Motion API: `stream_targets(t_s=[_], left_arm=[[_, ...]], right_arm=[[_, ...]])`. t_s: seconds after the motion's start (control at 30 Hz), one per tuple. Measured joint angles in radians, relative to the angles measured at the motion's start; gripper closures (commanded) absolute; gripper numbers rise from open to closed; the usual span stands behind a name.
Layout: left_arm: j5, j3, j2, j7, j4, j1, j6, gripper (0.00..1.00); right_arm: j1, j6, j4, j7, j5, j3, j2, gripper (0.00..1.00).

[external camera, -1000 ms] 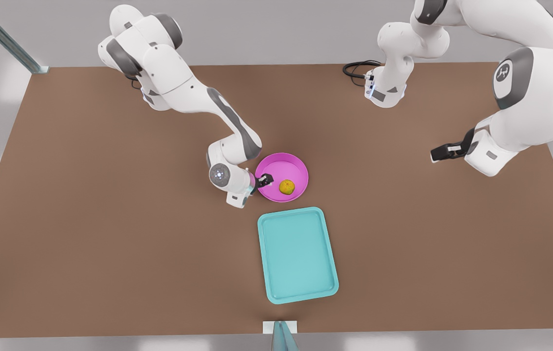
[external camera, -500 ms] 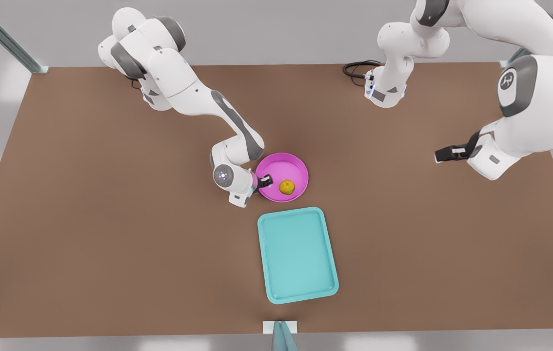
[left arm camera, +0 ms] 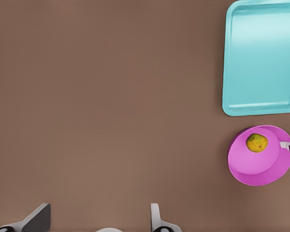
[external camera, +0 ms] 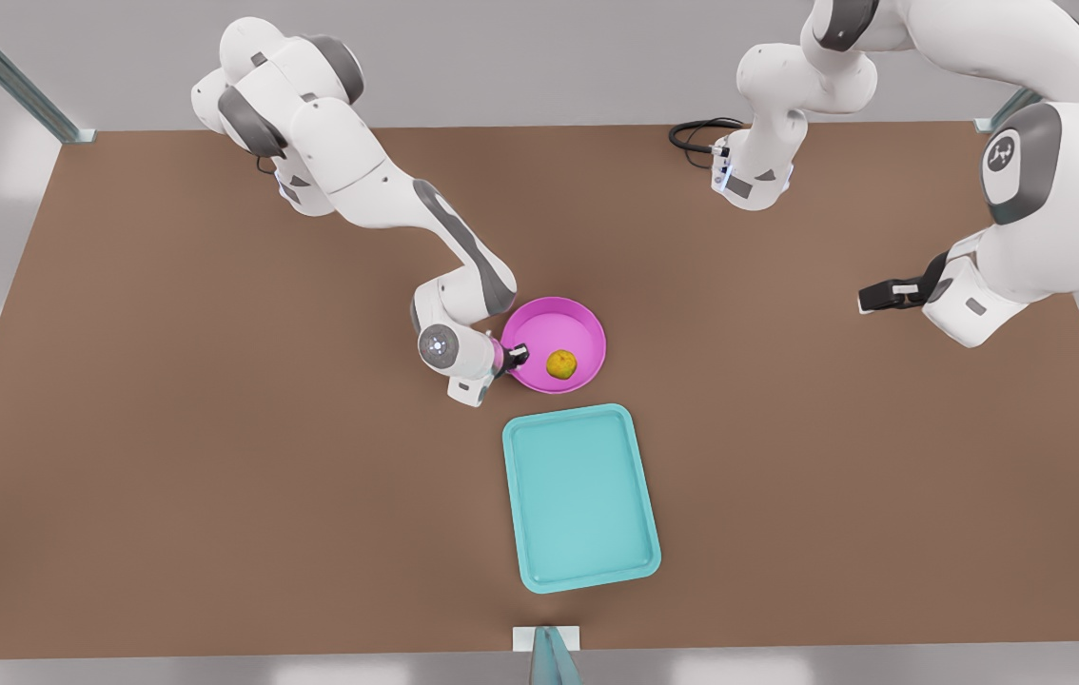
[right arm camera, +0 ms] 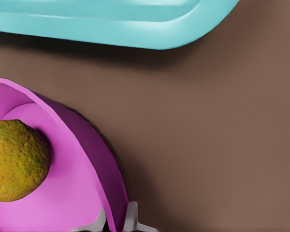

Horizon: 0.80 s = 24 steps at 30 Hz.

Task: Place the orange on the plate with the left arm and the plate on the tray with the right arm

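Right gripper [external camera: 518, 357] clamped on plate [external camera: 570, 335] rim, orange [external camera: 560, 363] inside; tray [external camera: 580, 496] just beside. Left gripper [external camera: 873, 297] parted, idle, well apart.

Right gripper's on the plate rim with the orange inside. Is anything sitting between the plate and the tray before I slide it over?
Nothing visible. Only bare table lies between the plate and the tray. The orange rests in the plate, the right gripper straddles its rim, and the left gripper waits open, far off at the front view's right.
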Motion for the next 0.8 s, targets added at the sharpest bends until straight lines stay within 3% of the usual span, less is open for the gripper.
stream_targets(t_s=[0.13, 0.8], left_arm=[[-0.005, -0.001, 0.0, 0.006, 0.008, -0.001, -0.004, 0.0], [0.002, -0.002, 0.008, 0.027, -0.001, -0.003, -0.031, 0.0]], right_arm=[[0.0, -0.01, 0.003, -0.007, 0.002, 0.0, 0.005, 0.79], [-0.025, -0.064, 0.068, -0.039, 0.01, 0.025, -0.065, 0.79]])
